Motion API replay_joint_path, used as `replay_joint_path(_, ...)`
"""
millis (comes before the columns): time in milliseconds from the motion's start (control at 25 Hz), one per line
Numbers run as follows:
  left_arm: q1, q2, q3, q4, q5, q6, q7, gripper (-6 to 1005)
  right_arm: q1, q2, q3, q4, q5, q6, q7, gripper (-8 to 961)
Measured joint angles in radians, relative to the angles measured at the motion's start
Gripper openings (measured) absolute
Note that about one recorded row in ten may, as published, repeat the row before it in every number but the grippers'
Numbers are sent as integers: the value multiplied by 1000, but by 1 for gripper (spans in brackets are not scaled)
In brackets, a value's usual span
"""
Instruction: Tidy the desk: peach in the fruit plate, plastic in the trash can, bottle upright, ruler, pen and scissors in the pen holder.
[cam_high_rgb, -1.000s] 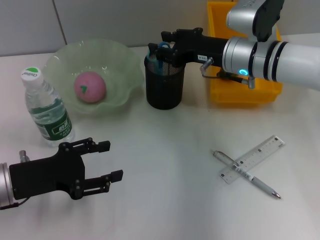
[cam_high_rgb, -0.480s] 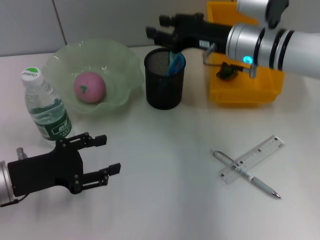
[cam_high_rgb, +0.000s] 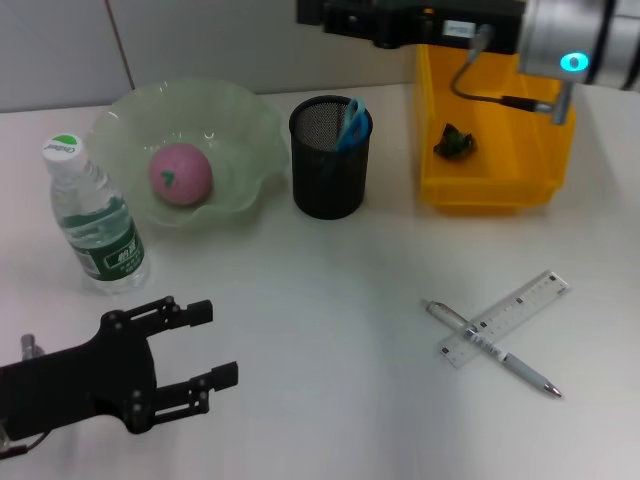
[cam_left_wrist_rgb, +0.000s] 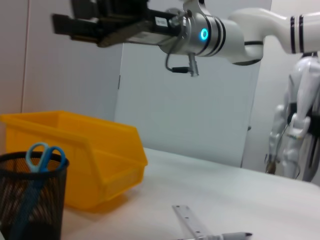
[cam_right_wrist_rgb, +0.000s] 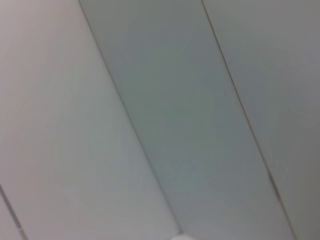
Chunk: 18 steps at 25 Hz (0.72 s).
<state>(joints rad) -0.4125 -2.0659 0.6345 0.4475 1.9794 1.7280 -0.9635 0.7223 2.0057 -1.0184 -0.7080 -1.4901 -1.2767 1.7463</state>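
— Plain white desk (cam_high_rgb: 330, 290) below, grey panelled wall behind. On it?

— Wide pale green translucent fruit plate (cam_high_rgb: 240, 120) with wavy rim at the far left, pink ball-shaped peach (cam_high_rgb: 180, 173) inside. Small clear plastic bottle (cam_high_rgb: 95, 220) with green label and white cap upright just left of and nearer than the plate.

— And the middle?

— Black wire-mesh pen holder (cam_high_rgb: 328, 170), light blue-handled scissors (cam_high_rgb: 352, 120) standing in it, loops up. Same loops visible above the mesh from the left wrist (cam_left_wrist_rgb: 45, 152).

— Right side?

— Bright yellow rectangular trash can (cam_high_rgb: 500, 190) beside the holder, dark green crumpled plastic (cam_high_rgb: 455, 141) lying inside. Nearer, well apart from the bin, short clear ruler (cam_high_rgb: 505, 318) crossed over slim silver-grey pen (cam_high_rgb: 490, 348), touching, both flat on the desk.

— Grippers?

— Left gripper (cam_high_rgb: 205, 345) low at the near left, above bare desk, fingers spread, holding nothing. Right gripper (cam_high_rgb: 318, 12) high above the holder against the wall; fingers partly open. Seen also from the left wrist (cam_left_wrist_rgb: 67, 25).
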Motion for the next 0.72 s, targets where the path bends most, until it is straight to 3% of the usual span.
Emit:
replay_joint_path(40, 8, 0, -2, 1, -1, 7, -11, 753, -6, -25, 4, 0, -17, -44, 55, 516)
replay_joint_path(80, 12, 0, -3, 1, -1, 9, -16, 753, -6, -25, 4, 0, -17, -44, 55, 519)
replay_joint_path(160, 18, -1, -2, -4, -1, 1, -22, 753, -23, -48, 15, 3, -23, -114, 79, 527)
replay_joint_path(440, 12, -3, 6, -9, 5, -6, -48, 753, -67, -65, 42, -113, -138, -287, 152, 554)
replay_joint_path(560, 1, -1, 15, -8, 10, -14, -80, 753, -47, -89, 58, -165, -280, -421, 188, 679)
replay_joint_path(640, 0, -2, 21, -8, 11, -16, -83, 753, -38, -92, 66, -174, -322, -458, 189, 762)
replay_joint_path(720, -3, -3, 38, -8, 11, -22, -80, 753, -23, -94, 73, -193, -384, -504, 189, 768)
